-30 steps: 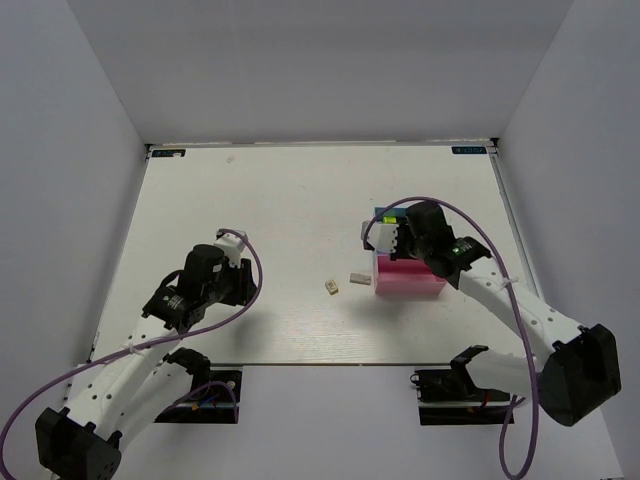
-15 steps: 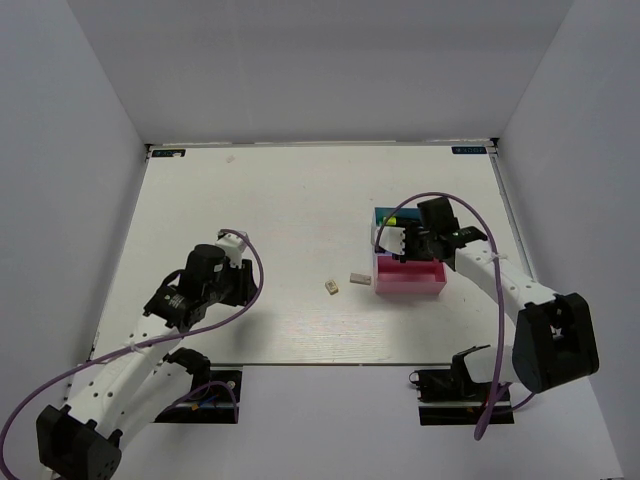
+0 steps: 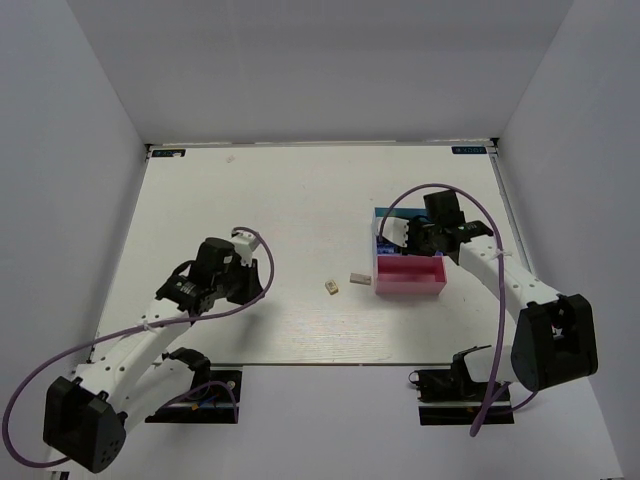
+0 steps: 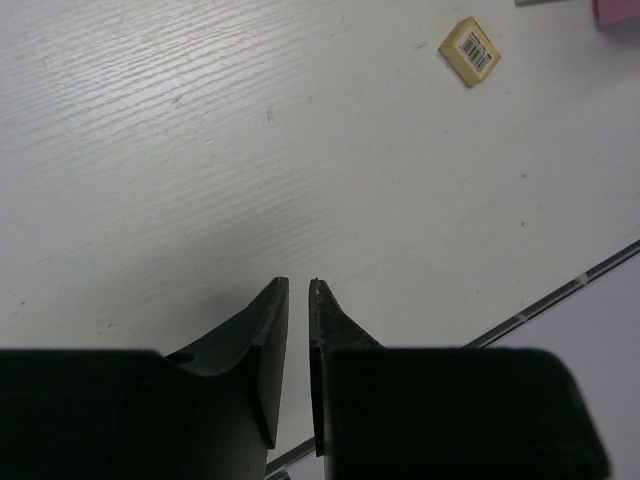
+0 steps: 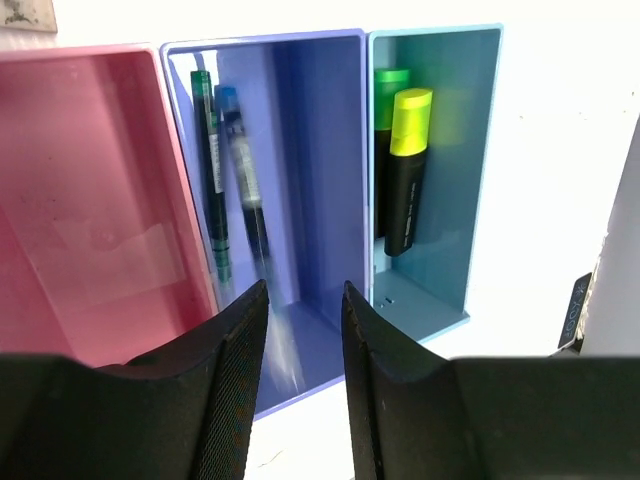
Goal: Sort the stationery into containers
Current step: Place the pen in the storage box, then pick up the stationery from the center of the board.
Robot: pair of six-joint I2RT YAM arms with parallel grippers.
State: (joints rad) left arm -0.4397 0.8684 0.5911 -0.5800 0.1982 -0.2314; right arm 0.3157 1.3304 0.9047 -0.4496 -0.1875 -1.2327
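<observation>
**Erasers not yet binned; pens and highlighters already stowed**

The left tool [image 4: 298, 286] is held low over the bare counter [image 4: 200, 150]. Its fingers are drawn together and nothing is gripped. It is well apart from the organiser [image 5: 366, 150].

Further right, two pale erasers are counted on the counter. A barcoded eraser [image 3: 332, 286] lies on the left, and a second eraser [image 3: 359, 279] lies just beside the organiser's pink end.

Three joined bins are counted in the organiser:
- **Pink bin** [image 5: 90, 150]: nothing is seen in it.
- **Darker blue bin** [image 5: 310, 150]: two pens are held, a greenish pen [image 5: 208, 170] and a blue pen [image 5: 242, 180], leaning side by side.
- **Light blue bin** [image 5: 460, 150]: two highlighters are made out, a green highlighter [image 5: 390, 85] behind a yellow highlighter [image 5: 405, 170]. A third cannot be seen from here.

The right tool [image 5: 303, 295] is poised above the darker blue bin with its fingers apart and empty.

The pens and highlighters are judged sorted, so the step in hand is taken to be the erasers, with the pink bin as their likely home. For the next move, a tool must be brought over one eraser and opened just wider than it. The tool must then be lowered until its tips meet the counter, since so flat a piece is easily pushed aside rather than caught.
</observation>
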